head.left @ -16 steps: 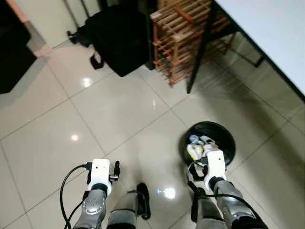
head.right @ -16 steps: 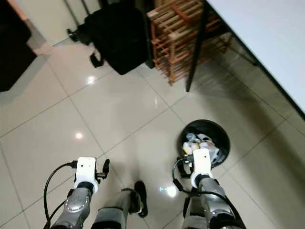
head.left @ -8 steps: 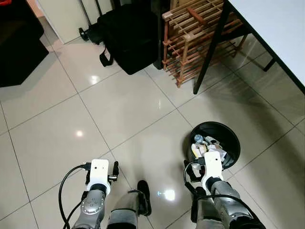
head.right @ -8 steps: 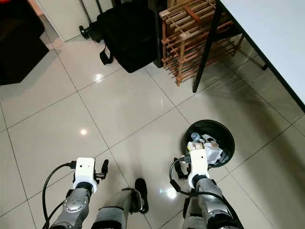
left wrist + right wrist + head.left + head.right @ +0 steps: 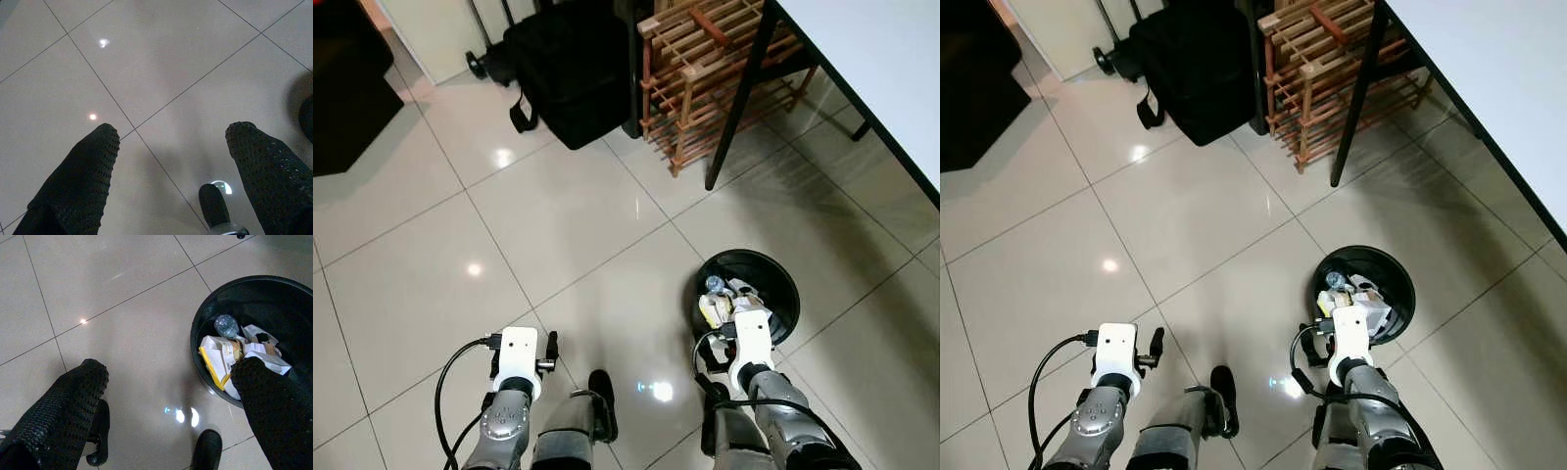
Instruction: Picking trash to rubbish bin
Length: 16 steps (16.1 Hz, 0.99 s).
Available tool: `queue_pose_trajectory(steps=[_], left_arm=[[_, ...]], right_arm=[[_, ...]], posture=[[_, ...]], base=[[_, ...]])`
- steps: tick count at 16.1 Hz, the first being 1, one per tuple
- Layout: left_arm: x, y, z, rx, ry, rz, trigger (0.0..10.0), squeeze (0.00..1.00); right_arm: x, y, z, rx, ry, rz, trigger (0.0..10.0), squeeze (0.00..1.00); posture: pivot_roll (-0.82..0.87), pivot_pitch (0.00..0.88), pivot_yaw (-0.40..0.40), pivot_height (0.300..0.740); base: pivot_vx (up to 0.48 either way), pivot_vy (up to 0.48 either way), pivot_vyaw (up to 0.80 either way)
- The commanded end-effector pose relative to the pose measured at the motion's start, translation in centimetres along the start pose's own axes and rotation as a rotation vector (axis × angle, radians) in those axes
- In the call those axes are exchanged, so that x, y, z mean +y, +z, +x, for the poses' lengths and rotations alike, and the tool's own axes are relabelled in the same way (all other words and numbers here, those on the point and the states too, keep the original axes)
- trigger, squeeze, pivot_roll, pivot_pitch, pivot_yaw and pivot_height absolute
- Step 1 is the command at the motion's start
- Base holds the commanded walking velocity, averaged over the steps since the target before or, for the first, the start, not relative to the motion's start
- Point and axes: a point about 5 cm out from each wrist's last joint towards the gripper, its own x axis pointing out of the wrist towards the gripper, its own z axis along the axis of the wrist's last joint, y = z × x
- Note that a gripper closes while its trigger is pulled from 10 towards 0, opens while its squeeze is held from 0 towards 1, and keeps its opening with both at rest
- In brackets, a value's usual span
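I am not making out any words, brands or numbers anywhere. The crumpled cartons (image 5: 222, 360) lying in the bin (image 5: 205, 318) are showing print, but it is too small and blurred for reading.

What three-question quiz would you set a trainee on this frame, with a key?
1. True or false: the rubbish bin already holds trash.
2. Which gripper hangs nearer the bin? A. left gripper B. right gripper
3. Fill in: both grippers' fingers are spread ____ with nothing between them.

Key: 1. True: cartons, paper and a crumpled bottle lie inside. 2. B: the right wrist view looks straight at the bin's rim, while the left one faces bare floor tiles. 3. open.
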Motion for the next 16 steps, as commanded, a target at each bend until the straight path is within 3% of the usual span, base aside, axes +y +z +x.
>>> queue_pose_trajectory(steps=[1,8,16], left_arm=[[0.35,-1.65,-0.85,0.070,0.016,0.001,10.0,0.00],[0.34,-1.65,-0.82,0.074,0.014,-0.002,10.0,0.00],[0.25,-1.50,-0.78,0.062,0.015,0.005,10.0,0.00]], right_arm=[[0.12,-1.35,-0.49,0.048,-0.004,0.016,10.0,0.00],[0.11,-1.48,-0.56,0.051,-0.005,0.019,10.0,0.00],[0.09,-1.42,-0.50,0.055,0.002,0.018,10.0,0.00]], posture=[[0.04,0.337,0.109,0.740],[0.04,0.337,0.109,0.740],[0.04,0.330,0.105,0.740]], base=[[0.000,0.262,0.00],[0.000,0.480,0.00],[0.000,0.000,-0.06]])
